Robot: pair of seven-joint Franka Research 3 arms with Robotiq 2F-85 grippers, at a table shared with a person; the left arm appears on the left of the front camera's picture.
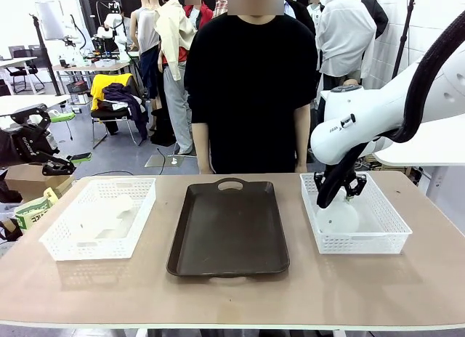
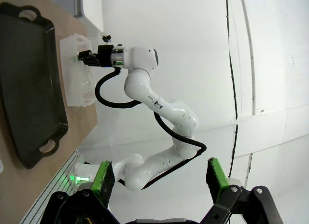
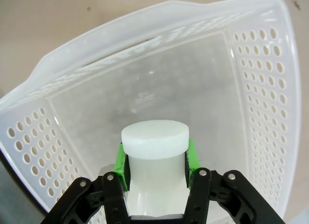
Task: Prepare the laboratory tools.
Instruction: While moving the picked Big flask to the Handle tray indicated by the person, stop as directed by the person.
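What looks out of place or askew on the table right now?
The translucent milky-white conical flask in the left-hand white lattice basket: it seems to lie on its side. The other flask lies on its side too, its neck in the right gripper's grip.

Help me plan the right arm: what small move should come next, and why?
Probably lift straight up. The right gripper is shut on the neck of the flask, which sits low inside the white basket, so it should clear the walls before moving sideways.
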